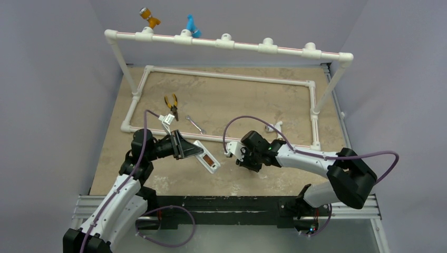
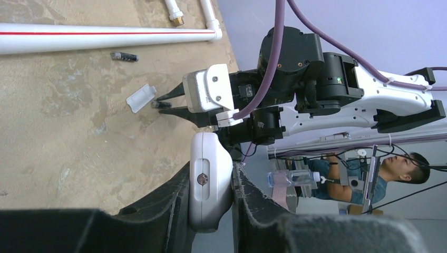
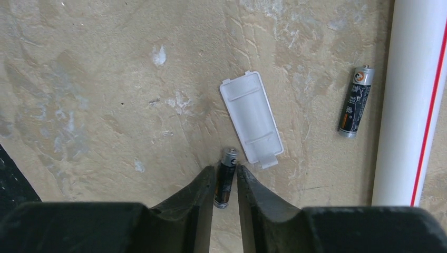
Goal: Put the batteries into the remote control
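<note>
**1. Right gripper** (image 3: 225, 169). A black two-finger pincer, lowered to the table. Its jaws are seen closing in on both long sides of the first battery (image 3: 225, 182), a small dark cylinder with a metallic cap. A clenched hold on it is not yet made. The first battery is lying flat on the beige mottled tabletop (image 3: 105, 105) and is not yet lifted. Both of its ends are left free, which is judged to suit seating it in a slot.

**2. Cover piece** (image 3: 251, 118). A flat white rectangular plastic lid, laid hollow side up just beside the first battery. It is judged to have been set aside so that the compartment is exposed.

**3. Second battery** (image 3: 355, 101). Of the same make and untouched. It lies beyond the cover piece, just beside the white pipe (image 3: 416, 100), which is marked with a red stripe.

**4. Left gripper** (image 2: 211, 171). It is clenched on one end of the remote control (image 1: 206, 157), a slim white rectangular handset.
- The handset is held between the two arms with its recessed back turned upward.
- It is judged to be presented this way so that cells can be lowered in from above.
- The contents of the recess are too small to make out.

**5. Stage.** The pickup of the first cell is judged to be in hand, and insertion is not yet begun.

**6. Bystanders.** The yellow-handled pliers (image 1: 171, 105) and the silver wrench (image 1: 196, 125) lie well apart from the work. They are judged not to be needed.
</note>
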